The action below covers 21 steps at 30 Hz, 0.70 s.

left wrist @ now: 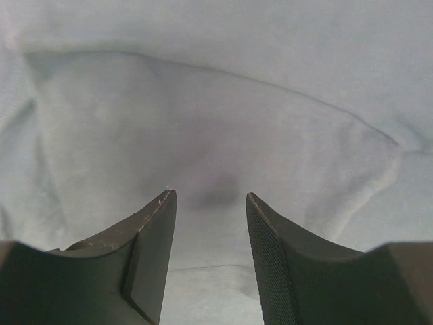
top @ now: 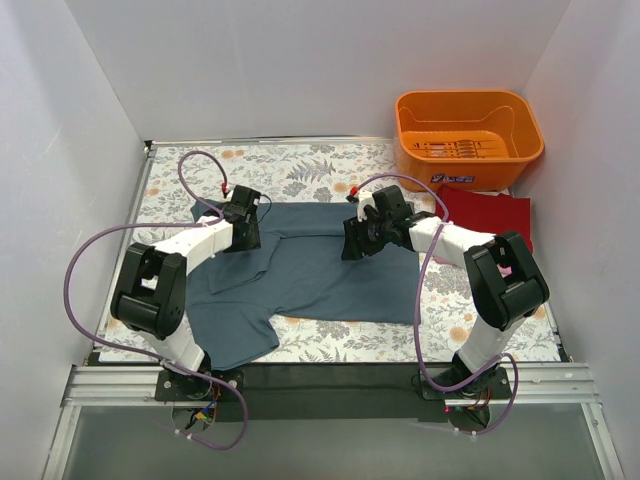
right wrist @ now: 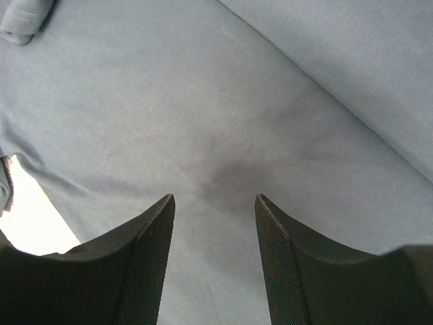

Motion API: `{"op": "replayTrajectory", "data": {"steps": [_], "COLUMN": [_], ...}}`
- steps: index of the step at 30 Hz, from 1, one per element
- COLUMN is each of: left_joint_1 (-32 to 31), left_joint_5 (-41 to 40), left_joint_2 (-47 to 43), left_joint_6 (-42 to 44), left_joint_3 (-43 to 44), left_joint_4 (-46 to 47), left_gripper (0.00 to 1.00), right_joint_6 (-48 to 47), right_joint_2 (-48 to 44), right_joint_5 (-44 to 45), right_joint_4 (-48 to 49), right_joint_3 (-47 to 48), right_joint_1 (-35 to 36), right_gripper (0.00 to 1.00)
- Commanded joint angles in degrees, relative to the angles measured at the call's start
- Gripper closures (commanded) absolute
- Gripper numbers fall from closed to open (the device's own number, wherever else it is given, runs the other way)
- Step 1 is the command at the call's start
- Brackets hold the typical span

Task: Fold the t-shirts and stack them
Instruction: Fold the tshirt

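A slate blue-grey t-shirt (top: 310, 275) lies spread on the floral table, one sleeve hanging toward the near left. My left gripper (top: 248, 232) is open just above its far left part; the cloth (left wrist: 203, 135) fills the left wrist view. My right gripper (top: 352, 240) is open just above the shirt's far right part, with cloth (right wrist: 237, 122) between the jaws but not pinched. A dark red t-shirt (top: 487, 215) lies folded at the right, beside the basket. The pink t-shirt is mostly hidden behind my right arm.
An orange plastic basket (top: 468, 135) stands at the far right corner. White walls close in on the left, back and right. The floral tablecloth (top: 300, 165) shows beyond the shirt and a patch (right wrist: 34, 223) shows in the right wrist view.
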Motion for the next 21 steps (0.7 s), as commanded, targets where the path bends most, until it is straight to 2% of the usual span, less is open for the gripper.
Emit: {"op": "replayTrajectory", "data": {"steps": [1,5,9,12,21], "left_joint_1": [-0.3,-3.3,-13.3,-18.0,-20.9], "left_joint_5": [3.0,1.5,-7.4,-12.5,-20.6], "left_joint_2": [-1.7,-8.2,-10.8,-9.1,-0.7], "left_joint_6": [-0.6,-1.5,-1.5,-2.6,-3.0], "left_joint_3": [3.0,0.8,-0.9,-1.8,-1.1], "left_joint_4": [-0.5,-0.5,-2.6,-3.8,-4.2], "left_gripper": [0.56,0.54,0.57,0.64,0.72], "right_joint_6": [-0.6,-0.2,0.5,1.0,2.7], "right_joint_2": [-1.1,-1.0,-1.1,-1.1,-1.1], "right_joint_5": [-1.5,-1.9,-2.5,-2.6,-4.9], "right_joint_4": [1.2,1.5,2.1,2.5,4.1], "right_joint_3": [0.4,0.5,0.5,0.5,0.2], "right_joint_1": [0.3,0.3,0.2,0.3,0.4], "right_gripper": [0.51,0.51,0.51,0.51,0.52]}}
